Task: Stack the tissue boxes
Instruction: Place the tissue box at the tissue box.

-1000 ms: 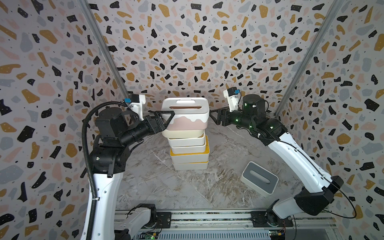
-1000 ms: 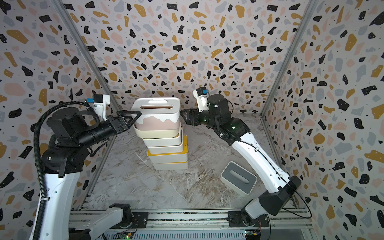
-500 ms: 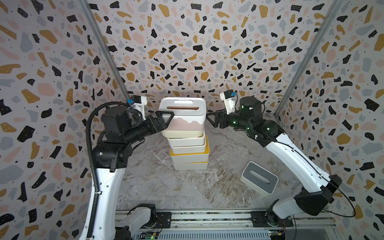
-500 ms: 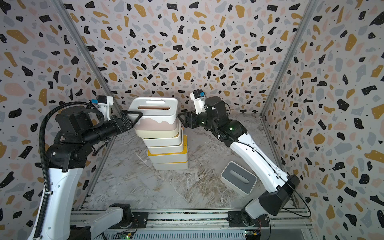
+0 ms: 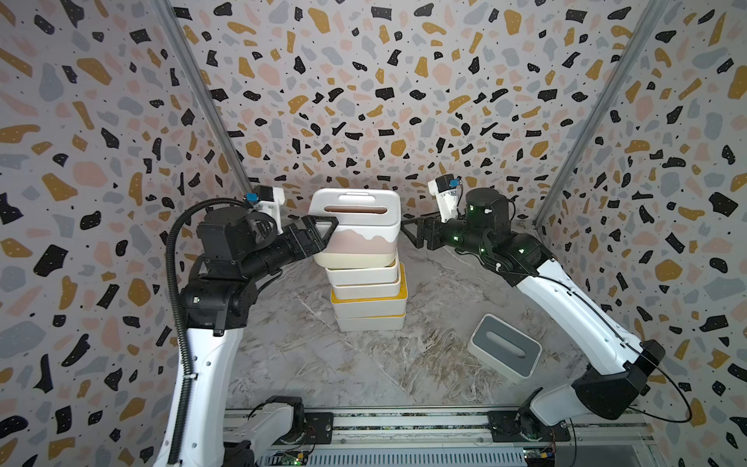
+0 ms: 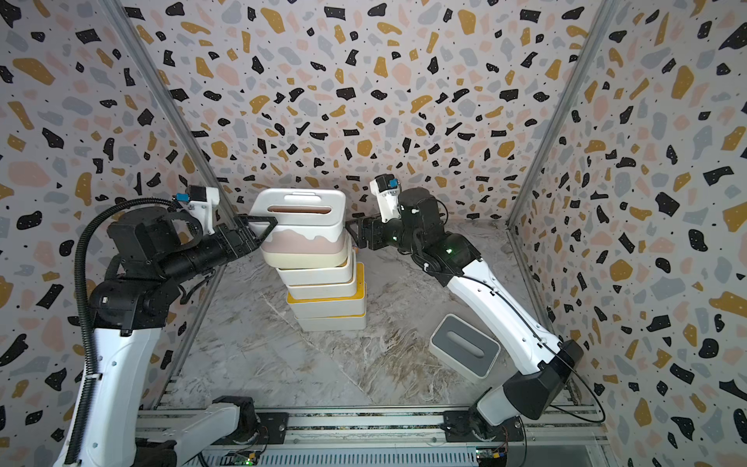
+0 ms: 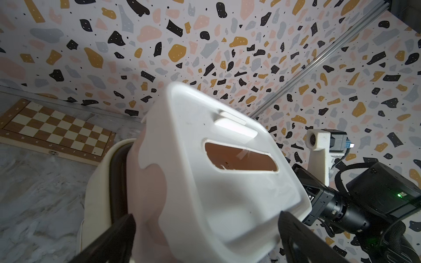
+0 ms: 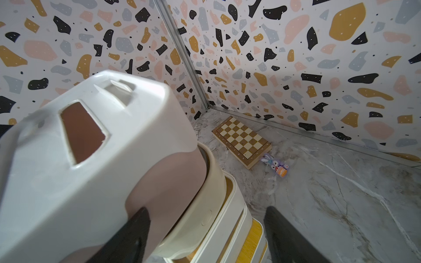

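Several tissue boxes form a stack [image 5: 368,301] [image 6: 327,303] mid-table, with yellow lids low down. On top rests a box with a white slotted lid and pink body [image 5: 355,210] [image 6: 301,210] [image 7: 216,182] [image 8: 91,159]. My left gripper [image 5: 323,238] [image 6: 262,234] [image 7: 206,218] stands open, its fingers flanking that box's left end. My right gripper [image 5: 408,234] [image 6: 351,236] [image 8: 206,210] is open at the box's right end, one finger [image 8: 136,225] by the pink side, the other beside the stack. A grey-lidded tissue box [image 5: 505,347] [image 6: 465,351] lies alone at the front right.
A wooden chessboard [image 7: 57,132] [image 8: 241,141] lies flat near the back wall behind the stack, with a small purple toy [image 8: 275,165] beside it. Patterned walls close in three sides. The arms' base rail [image 5: 404,424] runs along the front edge.
The top box has shifted slightly left and settled on the stack. My right gripper has stayed at the box's right end and its jaws have widened. The left jaws have widened a little.
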{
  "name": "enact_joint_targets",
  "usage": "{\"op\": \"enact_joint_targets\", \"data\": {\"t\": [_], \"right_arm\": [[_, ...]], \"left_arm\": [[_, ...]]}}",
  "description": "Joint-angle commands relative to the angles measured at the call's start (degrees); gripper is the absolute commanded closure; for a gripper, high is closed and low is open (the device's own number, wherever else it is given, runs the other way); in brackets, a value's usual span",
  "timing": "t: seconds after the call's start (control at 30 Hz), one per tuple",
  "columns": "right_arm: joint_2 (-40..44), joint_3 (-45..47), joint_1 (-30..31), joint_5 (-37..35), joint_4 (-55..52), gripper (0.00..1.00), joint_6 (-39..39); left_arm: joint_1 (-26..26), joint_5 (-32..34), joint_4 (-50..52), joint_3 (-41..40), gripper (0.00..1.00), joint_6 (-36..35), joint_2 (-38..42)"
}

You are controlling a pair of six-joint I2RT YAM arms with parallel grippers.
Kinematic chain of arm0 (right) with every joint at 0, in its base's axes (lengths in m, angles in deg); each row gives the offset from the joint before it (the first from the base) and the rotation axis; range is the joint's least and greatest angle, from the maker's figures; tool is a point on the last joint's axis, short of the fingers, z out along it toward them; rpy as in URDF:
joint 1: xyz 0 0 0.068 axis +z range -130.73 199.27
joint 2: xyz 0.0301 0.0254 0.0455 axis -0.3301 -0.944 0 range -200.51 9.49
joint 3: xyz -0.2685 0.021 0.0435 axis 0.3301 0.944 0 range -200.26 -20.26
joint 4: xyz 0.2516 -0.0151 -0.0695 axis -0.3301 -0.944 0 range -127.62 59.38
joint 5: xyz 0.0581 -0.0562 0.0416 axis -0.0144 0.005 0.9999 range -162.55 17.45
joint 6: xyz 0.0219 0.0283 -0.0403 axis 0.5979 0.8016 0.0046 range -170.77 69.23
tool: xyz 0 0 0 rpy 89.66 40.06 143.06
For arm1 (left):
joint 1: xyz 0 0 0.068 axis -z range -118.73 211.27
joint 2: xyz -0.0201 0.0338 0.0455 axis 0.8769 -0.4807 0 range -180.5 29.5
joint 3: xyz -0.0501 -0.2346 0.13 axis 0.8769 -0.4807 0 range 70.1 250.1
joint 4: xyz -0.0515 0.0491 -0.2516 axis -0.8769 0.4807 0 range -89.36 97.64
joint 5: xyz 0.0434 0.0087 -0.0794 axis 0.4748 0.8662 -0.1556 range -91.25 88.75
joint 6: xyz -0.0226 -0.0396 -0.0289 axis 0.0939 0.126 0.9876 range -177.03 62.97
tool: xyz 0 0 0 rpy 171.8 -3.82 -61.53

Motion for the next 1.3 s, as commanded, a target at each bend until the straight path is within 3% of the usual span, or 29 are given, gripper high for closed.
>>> {"op": "enact_joint_targets", "data": {"t": [0.0,0.5,0.83,1.1,1.27], "right_arm": [[2.1,0.4,0.2,-0.7,0.6,0.18,-0.2],[3.3,1.2,-0.3,0.0,1.7,0.15,0.6],[-2.1,-6.1,-0.3,1.8,0.4,0.15,0.1],[-5.2,-8.7,-0.7,2.1,-0.2,0.15,-0.4],[-3.2,-4.8,-0.9,0.2,0.1,0.15,-0.7]], "left_arm": [[0.3,1.5,-0.2,1.2,0.01,-0.9,1.3],[0.3,1.2,-2.0,0.9,0.0,0.8,2.1],[0.3,-6.5,-8.5,-1.0,0.02,4.3,0.2],[0.4,-6.2,-8.2,-1.4,0.02,3.7,0.6],[0.4,-5.8,-7.9,-1.5,0.02,3.6,1.0]]}}
